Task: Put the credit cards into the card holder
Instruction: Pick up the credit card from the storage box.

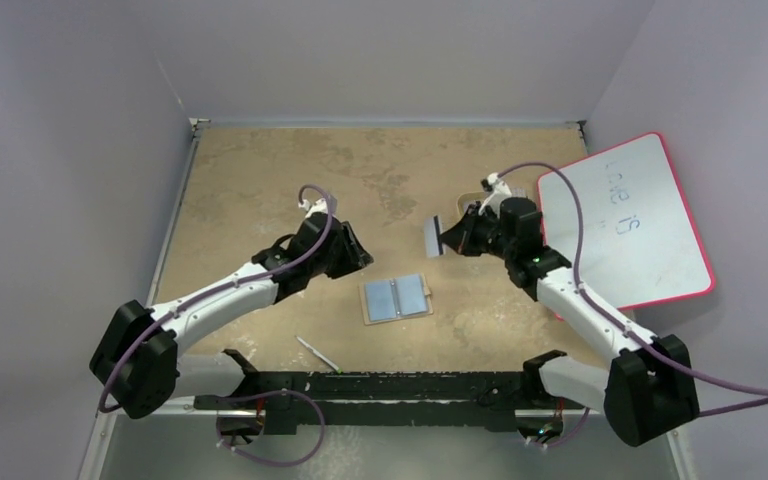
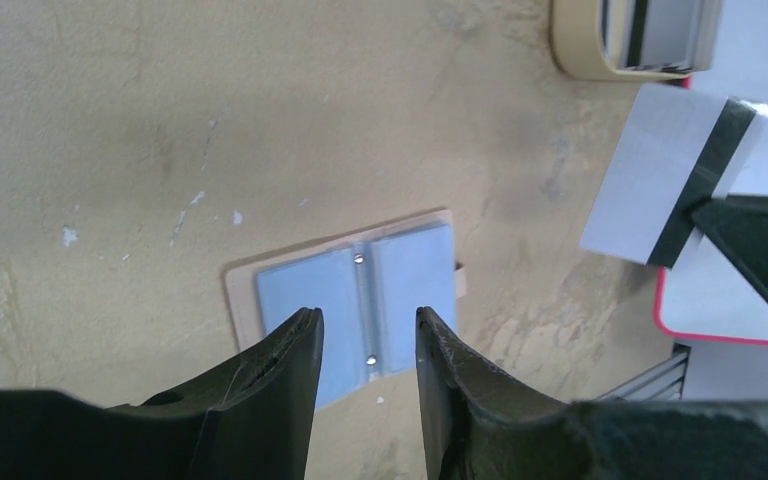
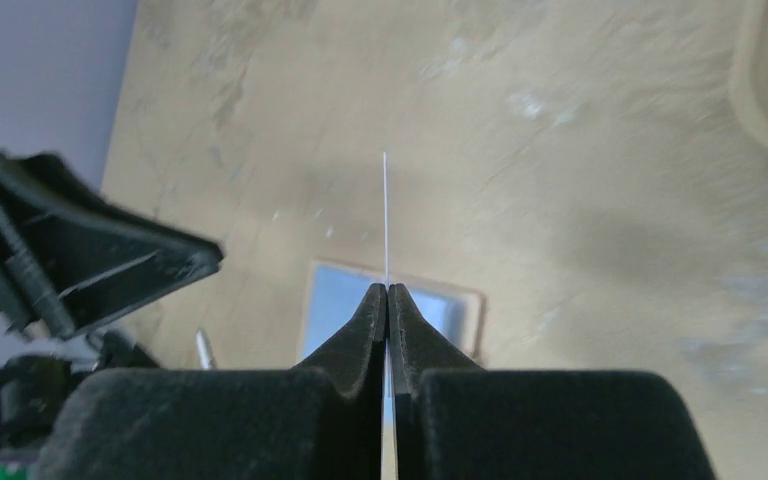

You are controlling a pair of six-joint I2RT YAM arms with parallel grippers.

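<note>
At mid-desk the card holder lies open, blue pockets up. To its far right the right gripper has its jaws pinched on a credit card, seen edge-on in its own wrist view. The left wrist view shows the card's dark stripe and a beige tray. The left gripper hovers with jaws narrowly apart, empty.

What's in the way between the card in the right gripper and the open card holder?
Nothing visible. The card, pinched in the right gripper, hangs over bare table, to the far right of the card holder, which lies open and flat. The open left gripper hovers on the holder's left, off that path.
</note>
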